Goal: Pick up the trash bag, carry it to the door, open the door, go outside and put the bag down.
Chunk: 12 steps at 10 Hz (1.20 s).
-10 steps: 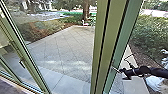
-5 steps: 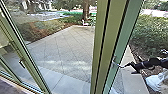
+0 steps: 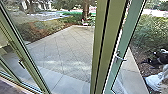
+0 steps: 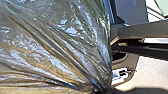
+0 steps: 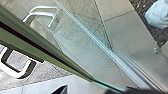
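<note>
Evidently, the left end effector [image 4: 98, 89] is pinching the trash bag [image 4: 57, 42], whose shiny folds bunch together right at it. The right end effector [image 3: 145, 61] hangs apart from the door handle [image 3: 120, 58], which is to its left; whether it is spread or pressed together, I cannot tell.

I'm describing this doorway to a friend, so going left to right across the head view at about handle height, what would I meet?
Dark handle, paved yard, broad green frame, silver door handle, the robot's black right arm.
</note>
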Motion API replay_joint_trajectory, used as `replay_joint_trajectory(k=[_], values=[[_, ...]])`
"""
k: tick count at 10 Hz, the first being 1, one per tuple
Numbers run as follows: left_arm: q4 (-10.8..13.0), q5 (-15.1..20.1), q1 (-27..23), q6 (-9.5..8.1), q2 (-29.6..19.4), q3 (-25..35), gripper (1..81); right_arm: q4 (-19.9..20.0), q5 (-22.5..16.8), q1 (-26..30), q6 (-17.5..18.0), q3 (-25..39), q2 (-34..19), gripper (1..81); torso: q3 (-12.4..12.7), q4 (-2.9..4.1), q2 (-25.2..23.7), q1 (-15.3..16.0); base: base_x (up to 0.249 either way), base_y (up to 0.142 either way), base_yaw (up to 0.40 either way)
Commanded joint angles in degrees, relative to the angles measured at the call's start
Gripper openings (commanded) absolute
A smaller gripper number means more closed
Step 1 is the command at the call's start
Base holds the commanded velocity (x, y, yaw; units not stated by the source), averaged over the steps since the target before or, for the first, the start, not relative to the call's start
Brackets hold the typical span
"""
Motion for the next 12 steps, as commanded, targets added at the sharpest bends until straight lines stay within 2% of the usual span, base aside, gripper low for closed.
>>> replay_joint_trajectory(k=[1, 2, 3, 5, 7, 9, 11, 12], values=[[0.1, 4.44, -0.65, 0.33, 0.12, 0.22, 1.0, -8.67, -2.05, 8.59, -0.31, 3.74, -3.69, 81.1, 0.0, 0.0, 0.0, 0.0, 0.0, 0.0, 0.0], [0.02, 4.44, -0.65, 0.33, 0.21, 0.22, 1.0, -10.26, -2.05, 8.59, -0.4, 4.0, -3.88, 81.1, 0.0, 0.0, 0.02, 0.0, 0.0, 0.0, 0.0], [-0.16, 4.44, -0.65, 0.33, 0.12, 0.22, 1.0, -13.69, -2.23, 8.07, -0.31, 4.7, -4.06, 81.1, 0.0, 0.0, 0.02, 0.0, 0.0, 0.0, 0.0], [-0.25, 4.44, -0.48, 0.33, 0.12, 0.22, 1.0, -21.51, -4.51, 6.93, -0.31, 6.2, -5.55, 81.1, 0.0, 0.0, 0.02, 0.0, 0.0, 0.0, 0.0], [-0.25, 4.44, -0.39, 0.33, 0.3, 0.22, 1.0, -30.45, -4.6, 6.13, -0.23, 9.52, -8.97, 81.1, 0.0, 0.0, 0.02, 0.02, 0.0, 0.0, 0.0], [-0.07, 4.44, -0.3, 0.33, 0.74, 0.22, 1.0, -35.31, -4.95, 4.2, -0.14, 10.06, -10.38, 81.1, 0.0, 0.0, 0.02, 0.02, 0.0, 0.0, 0.0], [-0.16, 4.44, -0.12, 0.33, 0.56, 0.22, 1.0, -44.68, -6.96, 1.39, 0.3, 10.59, -11.35, 81.1, 0.0, 0.0, 0.02, 0.02, 0.0, 0.0, 0.0], [-0.07, 4.44, -0.12, 0.33, 0.56, 0.22, 1.0, -47.26, -7.15, -0.1, 0.39, 10.24, -12.05, 81.1, 0.0, -0.02, 0.02, 0.02, 0.0, 0.0, 0.0]])
